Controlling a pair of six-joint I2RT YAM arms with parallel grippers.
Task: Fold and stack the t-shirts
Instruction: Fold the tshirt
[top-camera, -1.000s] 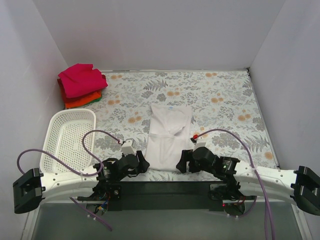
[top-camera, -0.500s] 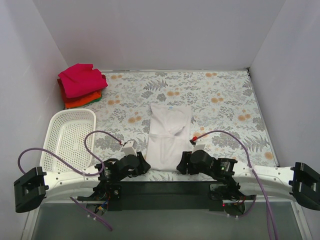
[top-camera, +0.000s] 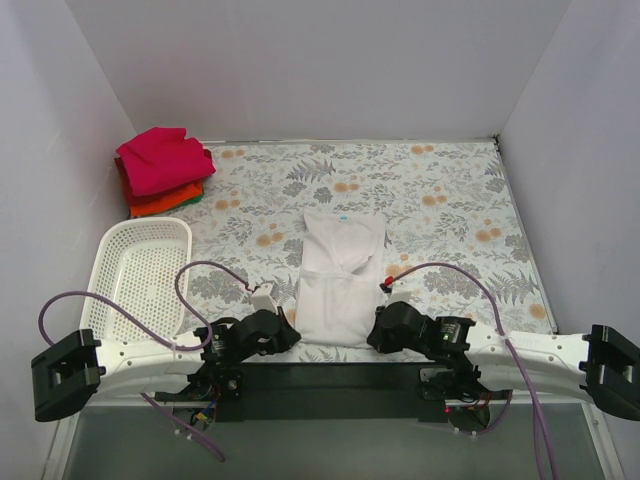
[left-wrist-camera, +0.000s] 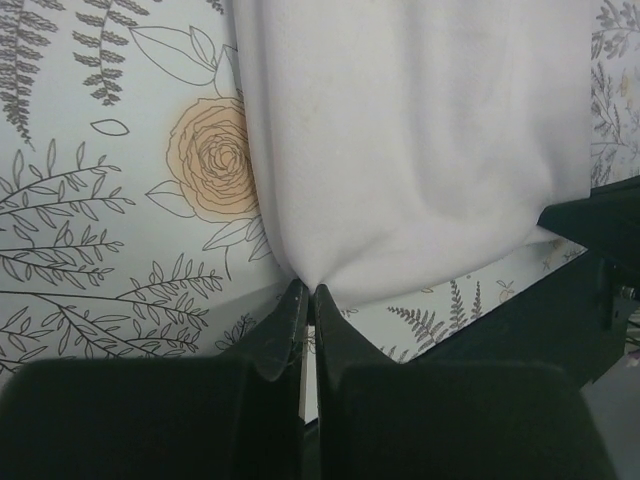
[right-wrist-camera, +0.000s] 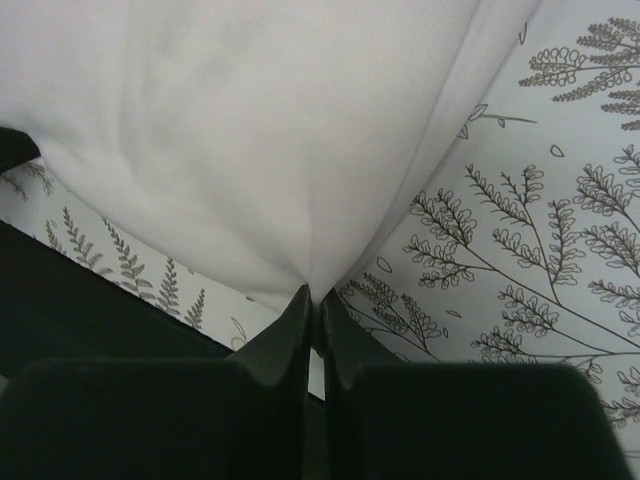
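Observation:
A white t-shirt (top-camera: 338, 278) lies folded lengthwise in the middle of the floral table, collar end far. My left gripper (top-camera: 291, 335) is shut on its near left corner, cloth (left-wrist-camera: 400, 150) bunching into the fingertips (left-wrist-camera: 311, 291). My right gripper (top-camera: 374, 334) is shut on the near right corner, where the white fabric (right-wrist-camera: 250, 130) funnels into the closed tips (right-wrist-camera: 313, 292). A stack of folded t-shirts (top-camera: 160, 168) sits at the far left: magenta-pink on top, red-orange under it, a green edge showing.
A white mesh basket (top-camera: 140, 272) stands at the left, just left of my left arm. The black base bar (top-camera: 330, 375) runs along the near table edge under both grippers. White walls enclose the table on three sides.
Both grippers moved in to the shirt's near corners and shut on them. The near hem has pulled slightly narrower.

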